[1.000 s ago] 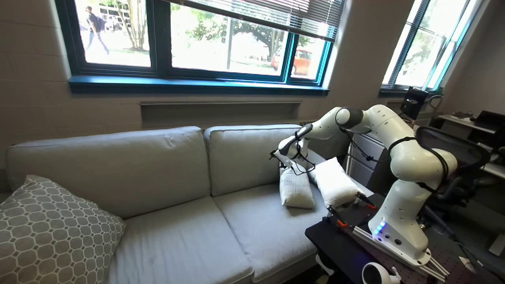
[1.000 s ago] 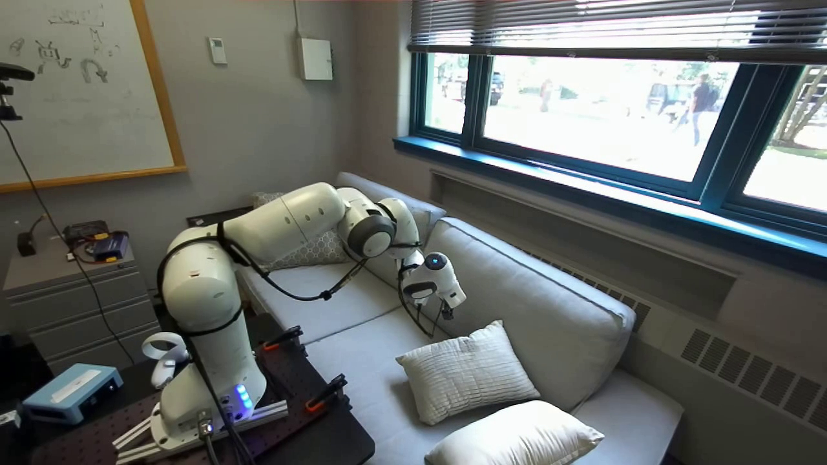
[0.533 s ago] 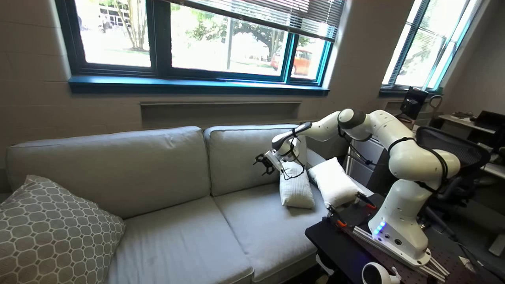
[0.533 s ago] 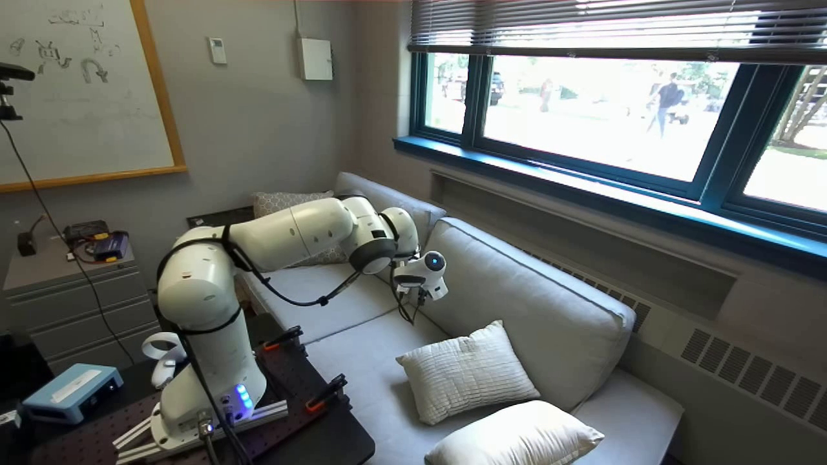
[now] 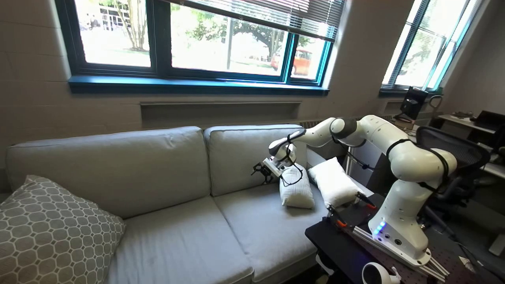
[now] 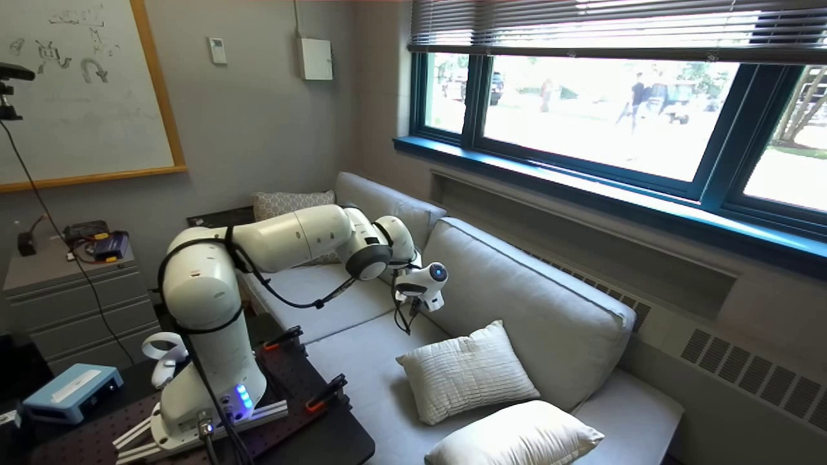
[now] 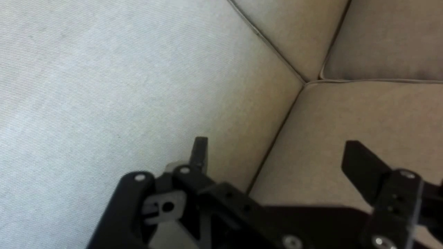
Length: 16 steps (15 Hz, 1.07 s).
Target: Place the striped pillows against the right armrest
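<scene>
Closest to the lens in an exterior view, a grey lattice pillow [image 5: 59, 232] sits at one end of the pale grey sofa [image 5: 173, 240], and toward the opposite end a black counter [image 5: 327, 238] stands by the seat [image 5: 252, 221]. The counter carries a white handheld controller [image 5: 376, 273], two black clamps [image 5: 335, 215] with orange tips, and the base of the white robot arm [image 5: 388, 134]. Just past its edge, the smooth cream pillow [image 5: 335, 183] lies tilted at the right armrest [image 5: 314, 158], overlapping it in this view; whether the two touch, I cannot tell. Beside it, nearer the middle of the sofa, the ribbed cream pillow [image 5: 298, 193] rests tilted on the seat, close to a back cushion [image 5: 244, 157]. On the ribbed pillow's side away from the armrest hangs the end effector [image 7: 277, 152], clear of both cream pillows; in the wrist view its fingers [image 7: 200, 148] stand wide apart, with cushion fabric and a dark seam [image 7: 274, 142] showing between them. Behind the sofa, a blue-framed window [image 5: 197, 59] has a blind [image 5: 276, 14] across its top, and beyond the glass an orange-red vehicle [image 5: 302, 62] stands in bright daylight
</scene>
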Motion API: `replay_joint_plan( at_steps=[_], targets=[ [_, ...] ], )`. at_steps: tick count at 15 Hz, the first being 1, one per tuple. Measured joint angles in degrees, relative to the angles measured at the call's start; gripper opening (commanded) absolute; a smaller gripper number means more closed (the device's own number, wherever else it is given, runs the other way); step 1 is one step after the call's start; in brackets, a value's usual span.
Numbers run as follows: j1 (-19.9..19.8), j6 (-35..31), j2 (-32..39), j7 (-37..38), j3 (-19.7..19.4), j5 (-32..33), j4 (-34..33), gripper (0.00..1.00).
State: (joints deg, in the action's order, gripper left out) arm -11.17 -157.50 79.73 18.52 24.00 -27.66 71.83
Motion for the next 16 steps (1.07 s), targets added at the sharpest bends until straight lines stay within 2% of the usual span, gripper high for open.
replay_joint_plan(
  at_steps=[4,10,13,16],
  targets=[
    [9.2,4.21,0.28,6.39,-11.19,1.13,-2.97,1.0],
    [24.24,12.62,-1.24,24.08,-28.02,9.04,-3.49,1.0],
    [28.75,16.12,-0.52,32.1,-34.05,15.12,-3.5,1.0],
    [30.97,18.91,1.21,38.55,-39.06,21.63,-3.82,1.0]
  ],
)
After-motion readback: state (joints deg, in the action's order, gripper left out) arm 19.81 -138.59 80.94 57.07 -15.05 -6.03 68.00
